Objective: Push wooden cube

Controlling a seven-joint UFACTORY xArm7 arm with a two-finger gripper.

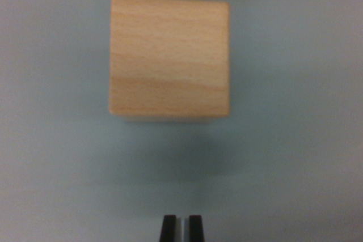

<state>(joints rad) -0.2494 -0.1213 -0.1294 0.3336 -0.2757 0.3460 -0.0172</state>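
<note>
The wooden cube [170,56] lies directly ahead of the gripper [181,228], slightly toward the wrist view's left, apart from it. The gripper appears nearly closed, holding nothing. The table [295,140] between them is bare.

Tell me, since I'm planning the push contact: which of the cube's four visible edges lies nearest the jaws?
The bottom edge of the wooden cube in the wrist view. It alone faces the gripper across bare surface; the other edges lie farther up.

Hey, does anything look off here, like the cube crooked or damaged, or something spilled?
Nothing stands out. The wooden cube sits square to the view on a bare grey surface, no visible damage or spill. The gripper is below it, apart from it.
</note>
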